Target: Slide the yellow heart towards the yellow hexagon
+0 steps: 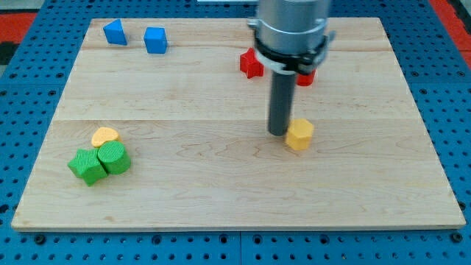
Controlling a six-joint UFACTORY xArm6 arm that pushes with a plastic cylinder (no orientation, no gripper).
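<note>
My tip, a bare rod with no end effector jaws to open or close, rests beside the yellow hexagon, well apart from the yellow heart; approach step, so next it must travel to the view's left of the heart.

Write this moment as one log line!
my tip: touching yellow hexagon | yellow heart: far left, by green blocks | not yet pushed

On my wooden counter, taking the yellow hexagon as landmark: yellow heart and two green blocks far left, blue blocks upper left, red blocks above.
</note>
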